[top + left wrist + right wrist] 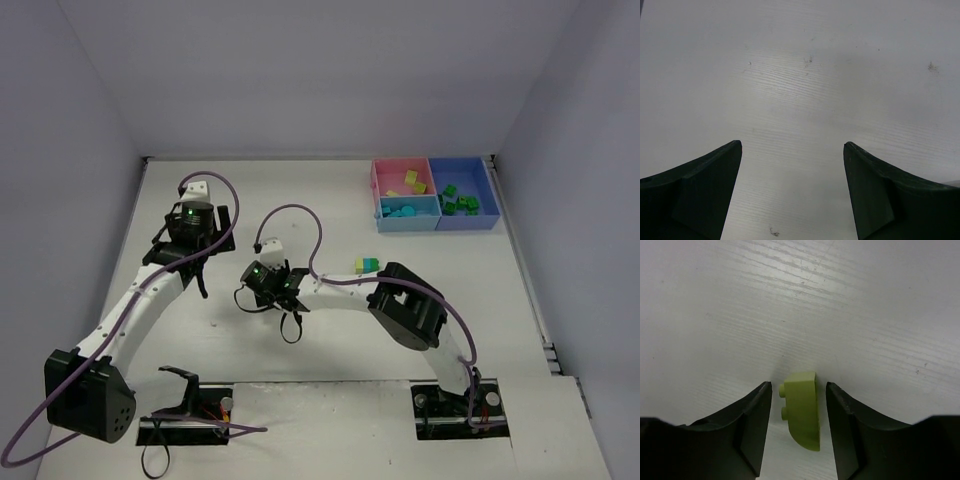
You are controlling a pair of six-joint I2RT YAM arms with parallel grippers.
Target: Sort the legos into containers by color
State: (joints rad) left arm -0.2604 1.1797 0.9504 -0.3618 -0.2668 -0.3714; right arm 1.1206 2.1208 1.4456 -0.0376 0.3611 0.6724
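– So, how far along can the sorting be reckoned right now?

– Pretty far, only two pieces look to be left out. Nearest in, the right pincer is set low over the tabletop, with one yellow-green brick lying on its side between the jaws. A sliver of tabletop can be seen on each side of it, so it's bracketed but not pinched yet. The left pincer is held wide open with nothing in it, and only tabletop is seen below.

– And what else is out there loose?

– Just one more can be spotted: a three-colour piece, yellow-green stuck to cyan and green, sat just beyond the right arm and well apart from both pincers. It'll probably have to be pulled apart before it can be binned, which is likely the fiddly bit. At the far right corner the containers are already stocked. Yellow-green bricks are in the pink tray, cyan ones in the light blue tray and green ones in the darker blue tray. No mixed colours can be made out in there, though it's all tiny from above.
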